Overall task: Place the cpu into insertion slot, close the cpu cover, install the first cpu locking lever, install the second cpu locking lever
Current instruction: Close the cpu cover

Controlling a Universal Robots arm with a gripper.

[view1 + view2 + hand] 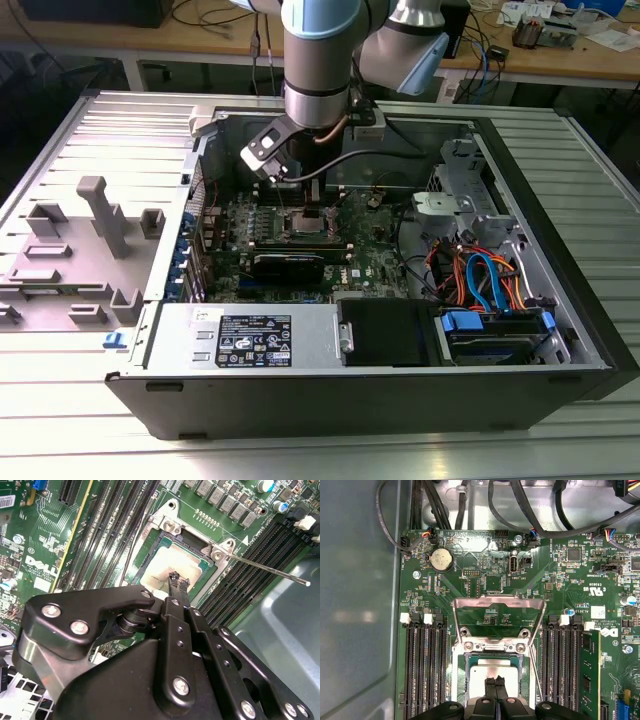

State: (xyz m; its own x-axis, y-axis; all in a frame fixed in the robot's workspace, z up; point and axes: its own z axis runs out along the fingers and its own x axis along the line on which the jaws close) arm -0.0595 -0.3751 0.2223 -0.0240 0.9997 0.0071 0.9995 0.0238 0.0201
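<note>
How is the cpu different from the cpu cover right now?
The cpu is a solid square chip; the cpu cover is a frame with a window. The cpu lies flat and uncovered; the cpu cover is swung open, away from it. Both are silvery metal.

Electronics lab, cluttered workbench [590, 62], open computer case [350, 405]

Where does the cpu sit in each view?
Exterior view: cpu mid-motherboard, beneath the arm.
Second wrist view: cpu just past the gripper.
First wrist view: cpu between gripper and open cpu cover.
Shared landmark: the gripper over it.
</note>
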